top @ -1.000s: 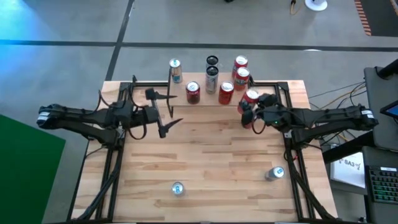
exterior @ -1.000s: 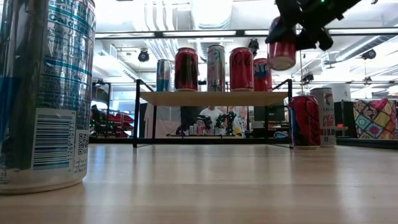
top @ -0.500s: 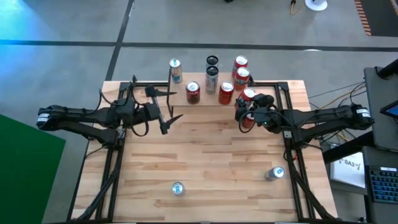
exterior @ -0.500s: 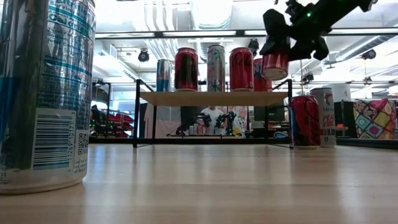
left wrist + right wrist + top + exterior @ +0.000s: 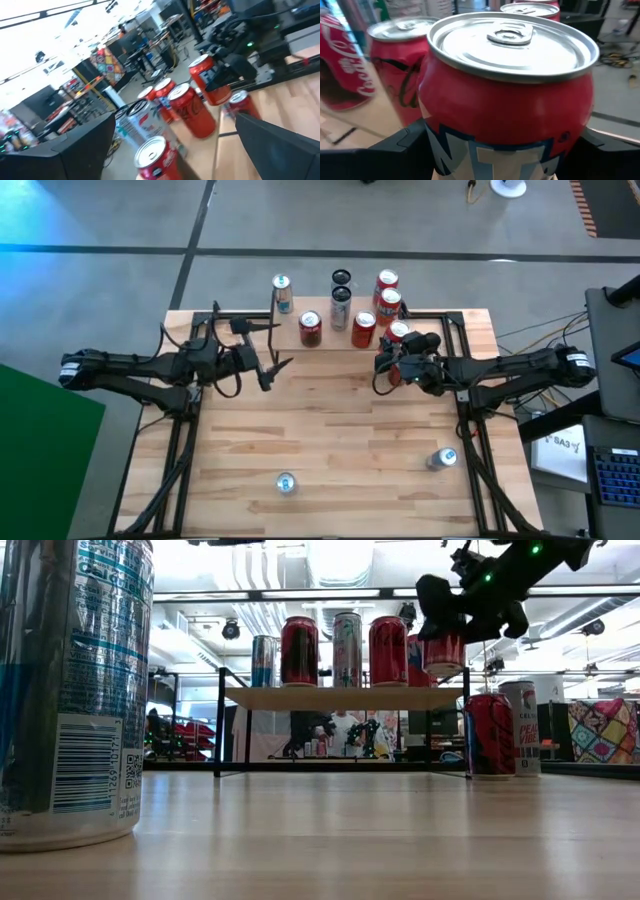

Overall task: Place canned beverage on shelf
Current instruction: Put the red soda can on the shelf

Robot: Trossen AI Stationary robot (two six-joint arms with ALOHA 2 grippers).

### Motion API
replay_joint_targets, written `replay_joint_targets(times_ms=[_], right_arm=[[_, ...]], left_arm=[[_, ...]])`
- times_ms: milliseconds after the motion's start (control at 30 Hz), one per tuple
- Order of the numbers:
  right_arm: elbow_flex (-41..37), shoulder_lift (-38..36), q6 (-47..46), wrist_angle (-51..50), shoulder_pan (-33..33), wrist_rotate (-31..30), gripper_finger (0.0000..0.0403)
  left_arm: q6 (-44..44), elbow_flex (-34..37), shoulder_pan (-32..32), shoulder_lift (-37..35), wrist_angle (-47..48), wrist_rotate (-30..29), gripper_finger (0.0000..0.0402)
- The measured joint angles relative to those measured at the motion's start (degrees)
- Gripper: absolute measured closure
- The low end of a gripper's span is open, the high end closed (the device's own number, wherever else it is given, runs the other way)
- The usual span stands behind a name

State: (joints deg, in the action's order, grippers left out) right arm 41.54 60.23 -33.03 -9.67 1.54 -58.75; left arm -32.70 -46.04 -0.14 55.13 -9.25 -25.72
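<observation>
Above shelf (image 5: 345, 698), right claw (image 5: 393, 360) (half-hiding) red can (image 5: 443, 652)

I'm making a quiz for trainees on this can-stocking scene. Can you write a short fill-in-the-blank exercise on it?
1. The right gripper holds a ____ can by its sides.
2. That can hangs above the ____ end of the shelf in the low view.
3. The left gripper holds ____.
4. The blue-and-silver can nearest the low camera stands on the ____.

Missing words: red; right; nothing; table
</observation>
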Motion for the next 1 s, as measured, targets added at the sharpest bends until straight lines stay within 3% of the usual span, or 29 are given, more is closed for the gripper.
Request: replay_joint_targets(times_ms=[800,1000], right_arm=[[0.07,4.09,0.03,2.93,2.87,-2.75,0.0123],[0.07,4.36,0.00,2.89,2.91,-2.74,0.0123]], left_arm=[[-0.98,0.83,0.09,-0.06,0.45,-0.90,0.0003],[-3.15,0.85,0.27,-0.68,0.47,-3.62,0.0003]])
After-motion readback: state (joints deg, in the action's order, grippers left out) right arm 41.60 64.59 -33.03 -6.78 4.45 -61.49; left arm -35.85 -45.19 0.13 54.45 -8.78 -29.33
